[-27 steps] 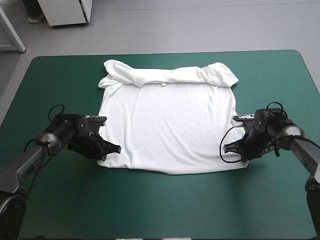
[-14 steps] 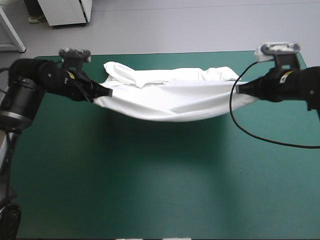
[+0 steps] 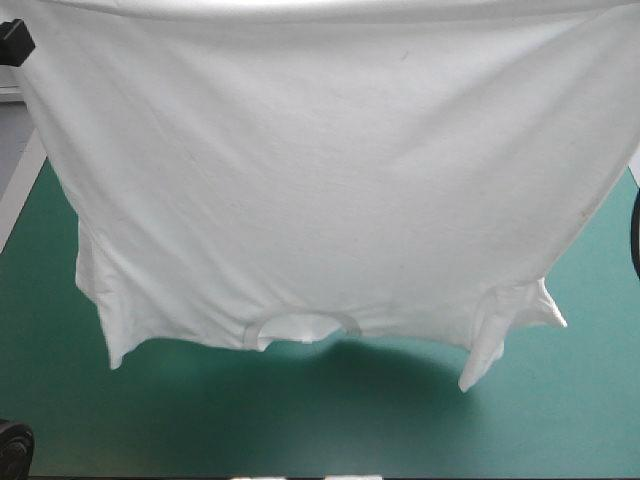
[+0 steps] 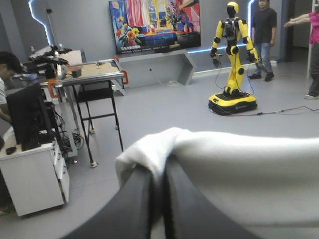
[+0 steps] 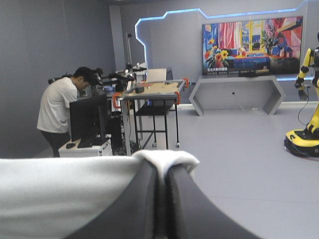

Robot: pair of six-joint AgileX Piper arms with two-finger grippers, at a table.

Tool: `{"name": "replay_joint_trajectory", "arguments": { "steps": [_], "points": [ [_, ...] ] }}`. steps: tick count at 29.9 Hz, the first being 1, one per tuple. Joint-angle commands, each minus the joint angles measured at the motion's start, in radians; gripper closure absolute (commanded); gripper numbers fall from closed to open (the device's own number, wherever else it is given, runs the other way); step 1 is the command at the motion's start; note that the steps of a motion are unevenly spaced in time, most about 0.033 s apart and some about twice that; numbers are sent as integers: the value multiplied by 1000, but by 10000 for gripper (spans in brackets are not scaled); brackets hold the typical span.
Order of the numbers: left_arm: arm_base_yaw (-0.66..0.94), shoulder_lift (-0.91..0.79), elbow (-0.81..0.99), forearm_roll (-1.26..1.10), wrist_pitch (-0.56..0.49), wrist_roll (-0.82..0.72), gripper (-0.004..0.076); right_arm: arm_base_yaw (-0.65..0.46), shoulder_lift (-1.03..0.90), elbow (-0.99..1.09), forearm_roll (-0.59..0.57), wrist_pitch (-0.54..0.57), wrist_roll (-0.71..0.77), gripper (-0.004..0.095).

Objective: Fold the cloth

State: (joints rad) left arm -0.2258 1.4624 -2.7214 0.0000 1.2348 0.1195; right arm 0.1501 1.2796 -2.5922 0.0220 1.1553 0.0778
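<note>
The T-shirt (image 3: 320, 180) hangs spread in mid-air over the teal-green table (image 3: 300, 430), neck hole (image 3: 300, 325) lowest, left gripper (image 4: 158, 172) and right gripper (image 5: 162, 172) each pinched almost closed on a hem corner. Looks like the shake-out before the actual fold; next it'd need laying down evenly so nothing bunches.

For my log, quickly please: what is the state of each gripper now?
Left gripper: shut on the T-shirt, which hangs lifted.
Right gripper: shut on the T-shirt too.
</note>
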Motion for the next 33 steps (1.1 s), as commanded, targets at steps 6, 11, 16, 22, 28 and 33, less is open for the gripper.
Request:
{"name": "replay_joint_trajectory", "arguments": {
  "steps": [6, 11, 16, 22, 28, 33],
  "points": [
    [-4, 14, 37, 147, -201, 13, 733, 0, 73, -4, 12, -221, -24, 927],
    [-4, 102, 66, 103, -225, 13, 733, 0, 199, -4, 109, -308, -54, 927],
    [-4, 177, 66, 65, -316, 13, 733, 0, 289, -4, 173, -453, -54, 926],
    [-4, 197, 64, 76, -365, 13, 733, 0, 304, -12, 198, -497, -87, 926],
    [-4, 197, 64, 73, -385, 13, 733, 0, 297, -50, 199, -473, -92, 926],
    [-4, 251, 66, 75, -363, 13, 733, 0, 332, -50, 185, -360, -107, 927]
  ]
}}
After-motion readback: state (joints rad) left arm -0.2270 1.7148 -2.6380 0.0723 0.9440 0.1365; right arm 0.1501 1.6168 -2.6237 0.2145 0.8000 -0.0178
